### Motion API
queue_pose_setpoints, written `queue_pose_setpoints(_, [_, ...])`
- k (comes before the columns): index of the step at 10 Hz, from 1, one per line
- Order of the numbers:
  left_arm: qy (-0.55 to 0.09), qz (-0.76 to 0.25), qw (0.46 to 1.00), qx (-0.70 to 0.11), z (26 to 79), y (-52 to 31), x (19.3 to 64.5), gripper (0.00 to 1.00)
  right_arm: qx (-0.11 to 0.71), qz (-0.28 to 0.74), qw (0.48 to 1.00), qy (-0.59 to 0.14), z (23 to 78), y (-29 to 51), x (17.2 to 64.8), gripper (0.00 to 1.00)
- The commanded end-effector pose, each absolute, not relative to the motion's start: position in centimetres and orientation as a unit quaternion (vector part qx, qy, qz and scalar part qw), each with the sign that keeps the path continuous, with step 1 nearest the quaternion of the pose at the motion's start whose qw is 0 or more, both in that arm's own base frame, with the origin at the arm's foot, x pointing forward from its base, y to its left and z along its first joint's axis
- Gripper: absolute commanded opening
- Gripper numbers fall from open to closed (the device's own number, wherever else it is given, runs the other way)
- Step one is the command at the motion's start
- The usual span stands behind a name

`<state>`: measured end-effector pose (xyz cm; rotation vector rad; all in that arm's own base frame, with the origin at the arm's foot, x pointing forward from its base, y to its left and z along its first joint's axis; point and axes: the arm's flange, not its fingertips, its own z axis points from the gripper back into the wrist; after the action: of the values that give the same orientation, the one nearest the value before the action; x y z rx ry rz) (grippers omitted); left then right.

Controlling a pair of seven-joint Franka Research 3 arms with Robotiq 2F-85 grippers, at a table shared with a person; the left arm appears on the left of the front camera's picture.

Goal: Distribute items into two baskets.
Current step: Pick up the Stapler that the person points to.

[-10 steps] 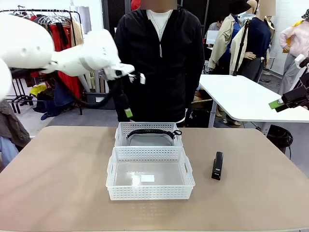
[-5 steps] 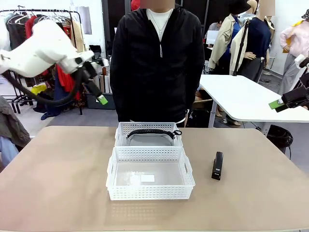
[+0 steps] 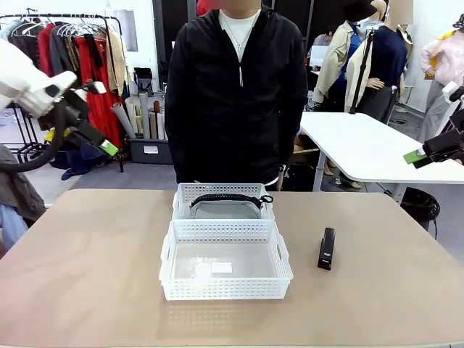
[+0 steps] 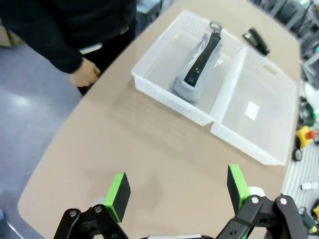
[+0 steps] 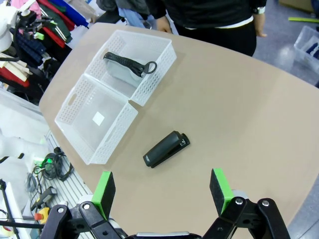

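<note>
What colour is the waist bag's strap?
Black; the strap shows best in the left wrist view.

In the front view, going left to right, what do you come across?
Left end effector → near basket → stapler → right end effector.

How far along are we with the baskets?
Done: the bag lies in the far basket. In hand: nothing; the left gripper and right gripper are open and empty, raised off the table. Left: the stapler lies on the table beside the near basket, which holds only its label.
</note>
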<state>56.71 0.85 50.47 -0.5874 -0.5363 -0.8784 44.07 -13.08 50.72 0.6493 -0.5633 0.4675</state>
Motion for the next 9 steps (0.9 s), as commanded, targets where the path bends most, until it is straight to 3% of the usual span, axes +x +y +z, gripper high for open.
queue_pose_setpoints(1, [-0.288,-0.400,0.816,-0.300,50.3,4.0,52.7,1.00,0.313,0.225,0.882,-0.272,50.9,-13.0,44.0,1.00])
queue_pose_setpoints(5, [-0.291,-0.395,0.808,-0.325,50.3,8.5,48.9,1.00,0.313,0.225,0.882,-0.272,50.9,-13.0,44.0,1.00])
queue_pose_setpoints(9, [-0.288,-0.419,0.803,-0.311,49.6,7.0,45.7,1.00,0.313,0.225,0.882,-0.272,50.9,-13.0,44.0,1.00])
